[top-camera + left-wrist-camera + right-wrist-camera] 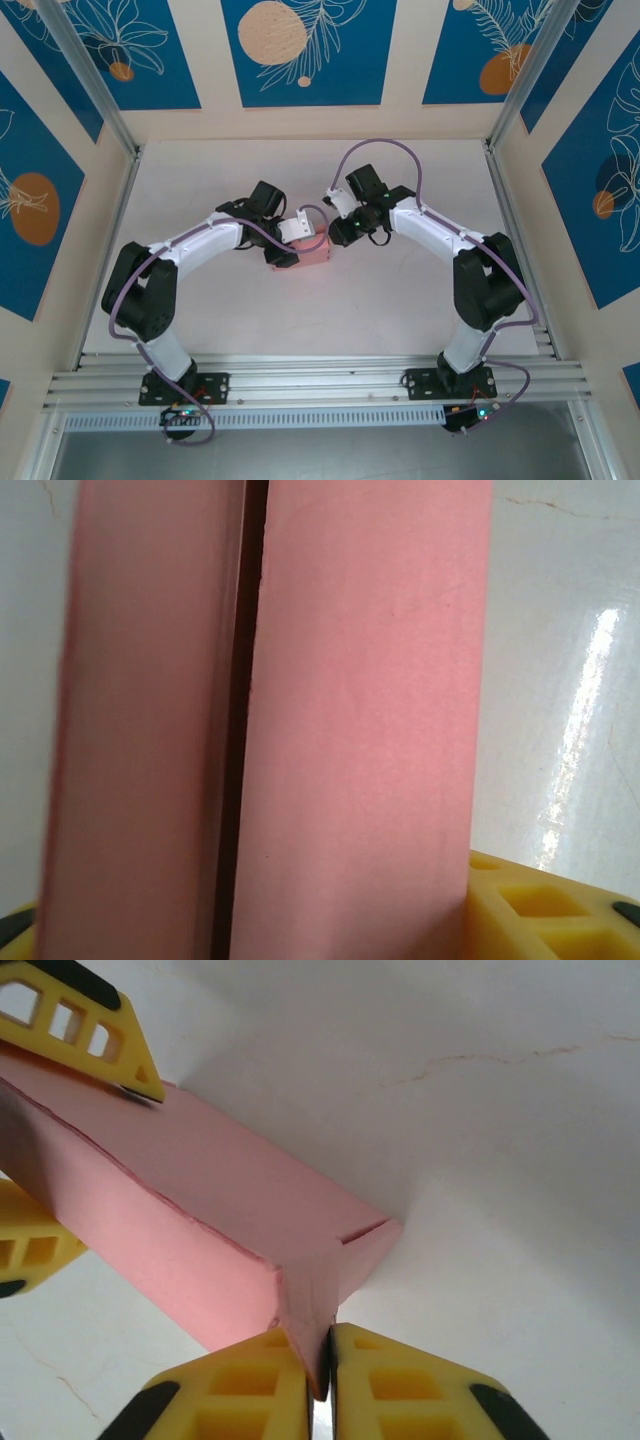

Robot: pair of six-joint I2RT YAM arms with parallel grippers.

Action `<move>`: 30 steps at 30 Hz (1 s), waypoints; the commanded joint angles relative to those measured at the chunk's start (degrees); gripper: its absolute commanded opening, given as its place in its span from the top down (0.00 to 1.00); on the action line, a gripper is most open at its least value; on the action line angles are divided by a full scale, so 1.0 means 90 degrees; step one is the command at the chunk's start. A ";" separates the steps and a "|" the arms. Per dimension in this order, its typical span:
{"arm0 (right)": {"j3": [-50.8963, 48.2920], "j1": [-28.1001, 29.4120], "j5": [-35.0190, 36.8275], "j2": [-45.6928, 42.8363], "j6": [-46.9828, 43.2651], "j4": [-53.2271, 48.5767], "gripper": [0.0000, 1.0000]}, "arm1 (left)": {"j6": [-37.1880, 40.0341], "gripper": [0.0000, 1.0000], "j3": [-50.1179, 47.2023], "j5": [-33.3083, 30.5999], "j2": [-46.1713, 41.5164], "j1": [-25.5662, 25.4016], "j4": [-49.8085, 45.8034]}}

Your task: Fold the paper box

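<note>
While left claw (pixel 288 250) clamps the box (pixel 230 1200), right claw (pixel 318 1365) pinches its end flap (pixel 308 1305): body formed, that end looks unclosed.

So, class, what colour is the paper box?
Salmon pink; the paper box shows best in right wrist view.

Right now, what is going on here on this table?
Two robot arms are folding a pink paper box in the middle of the white table. The left end effector clamps the long body of the box from both sides. The right end effector pinches a flap at one end corner. The box already has its rectangular shape.
</note>
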 commanded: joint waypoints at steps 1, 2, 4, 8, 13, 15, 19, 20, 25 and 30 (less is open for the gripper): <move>0.0015 0.0070 -0.0445 -0.0375 0.0381 0.0168 0.86 | -0.0090 0.45 0.0070 0.0029 0.0088 0.0092 0.0083; 0.0000 0.0103 -0.0452 -0.0397 0.0418 0.0187 0.87 | -0.0099 0.45 0.0076 0.0027 0.0098 0.0086 0.0071; -0.0019 0.0161 -0.0436 -0.0434 0.0465 0.0218 0.86 | -0.0103 0.45 0.0096 0.0016 0.0117 0.0088 0.0064; -0.0013 0.0248 -0.0300 -0.0453 0.0454 0.0153 0.82 | -0.0102 0.45 0.0152 0.0040 0.0169 0.0076 0.0009; -0.0010 0.0270 0.0026 -0.0401 0.0447 0.0082 0.78 | -0.0099 0.47 0.0268 0.0068 0.0279 0.0076 -0.0099; -0.0005 0.0270 0.0134 -0.0385 0.0457 0.0082 0.74 | -0.0086 0.47 0.0304 0.0061 0.0318 0.0081 -0.0146; 0.0022 0.0251 0.0290 -0.0388 0.0503 0.0102 0.73 | -0.0083 0.47 0.0372 0.0076 0.0389 0.0076 -0.0187; 0.0030 0.0245 0.0314 -0.0386 0.0508 0.0101 0.73 | -0.0083 0.47 0.0374 0.0081 0.0395 0.0076 -0.0183; 0.0052 0.0223 0.0422 -0.0404 0.0539 0.0130 0.67 | -0.0055 0.47 0.0396 0.0062 0.0418 0.0081 -0.0221; 0.0113 0.0213 0.0355 -0.0385 0.0569 0.0173 0.67 | -0.0044 0.47 0.0394 0.0051 0.0425 0.0076 -0.0220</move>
